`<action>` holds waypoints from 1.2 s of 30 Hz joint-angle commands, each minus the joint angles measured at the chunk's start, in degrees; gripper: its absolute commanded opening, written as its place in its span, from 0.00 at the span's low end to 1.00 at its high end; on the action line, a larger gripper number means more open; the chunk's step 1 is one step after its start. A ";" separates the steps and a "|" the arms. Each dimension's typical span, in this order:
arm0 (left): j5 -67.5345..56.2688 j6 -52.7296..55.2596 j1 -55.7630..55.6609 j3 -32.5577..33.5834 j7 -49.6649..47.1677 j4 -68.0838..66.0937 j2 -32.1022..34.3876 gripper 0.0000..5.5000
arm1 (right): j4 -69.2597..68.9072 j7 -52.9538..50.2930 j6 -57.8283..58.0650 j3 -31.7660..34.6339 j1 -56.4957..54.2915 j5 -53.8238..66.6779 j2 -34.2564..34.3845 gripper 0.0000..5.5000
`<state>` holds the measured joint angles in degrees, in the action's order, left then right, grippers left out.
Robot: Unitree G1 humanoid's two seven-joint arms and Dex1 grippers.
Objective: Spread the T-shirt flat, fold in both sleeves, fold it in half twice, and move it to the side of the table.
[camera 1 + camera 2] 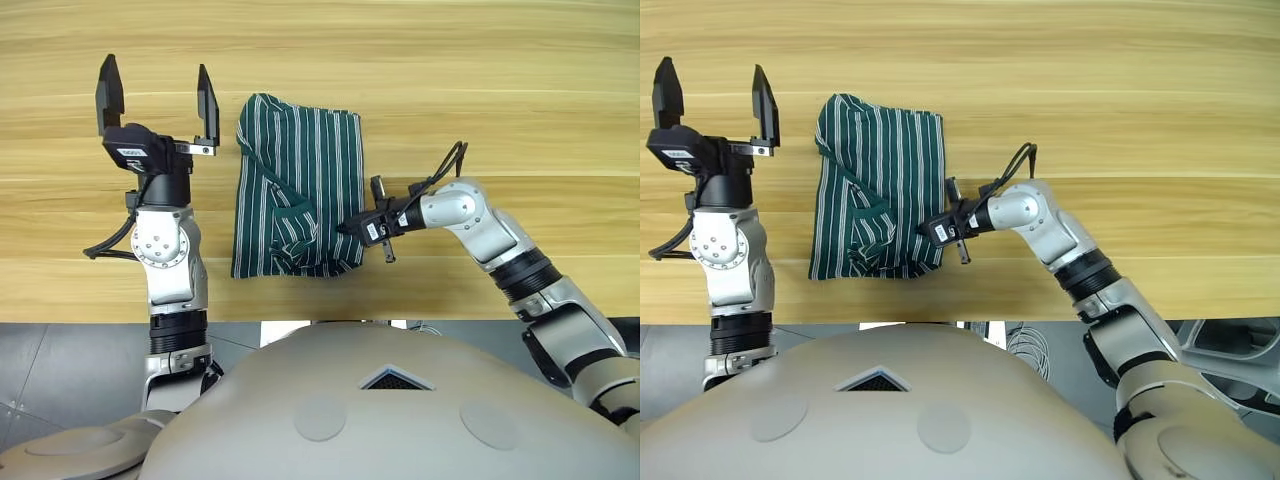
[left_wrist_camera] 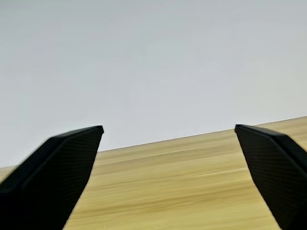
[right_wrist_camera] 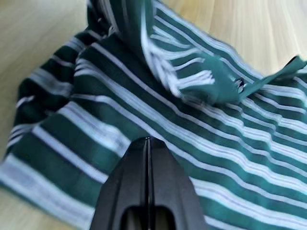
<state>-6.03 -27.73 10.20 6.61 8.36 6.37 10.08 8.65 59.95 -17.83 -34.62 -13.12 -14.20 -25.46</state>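
- The left gripper [image 1: 157,88] is held up to the left of the T-shirt, just beside its far left corner and apart from the cloth. Its jaws are spread wide and nothing is held between them.
- The T-shirt [image 1: 300,190] is laid on the wooden table [image 1: 500,90], between the two arms. It is folded into a broad rectangle of dark green cloth with white stripes. The far part is fairly smooth, while the near part is rumpled and a loose flap is turned over there.
- The right gripper [image 1: 352,228] is placed at the near right edge of the T-shirt, touching the cloth. Its jaws are pressed together. In the right wrist view no cloth is seen between them, and it cannot be told whether a layer is pinched at the very tip.
- The T-shirt is judged to be light, soft and limp. No shape is kept by it, and its layers are easily dragged out of place on the smooth wood.
- A hold is best taken at a hem or a corner, with all layers pinched together, so that the folds are not opened when the cloth is lifted.
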 commanded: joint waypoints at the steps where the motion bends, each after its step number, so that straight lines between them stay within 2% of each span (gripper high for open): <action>1: 0.10 0.93 -0.68 -0.31 0.78 0.37 0.20 0.91 | 1.19 -1.22 1.08 -0.85 -2.11 -1.46 1.67 0.01; 13: 0.97 1.02 0.41 -2.09 0.52 0.96 -0.95 0.91 | 2.09 -2.61 3.45 -4.45 -3.16 -4.25 6.05 0.01; 27: 0.72 0.48 0.73 -2.76 0.80 -0.37 -1.08 0.91 | 8.04 -11.00 5.13 -8.89 -6.67 -6.96 19.74 0.01; 36: 0.21 0.45 0.67 -3.21 1.28 -0.99 -1.12 0.91 | 12.88 -12.60 5.05 -13.14 -6.13 -9.29 21.79 0.01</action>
<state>-5.98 -27.78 10.86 3.62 9.09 5.84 9.03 19.42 48.02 -13.15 -47.37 -18.77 -22.54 -3.42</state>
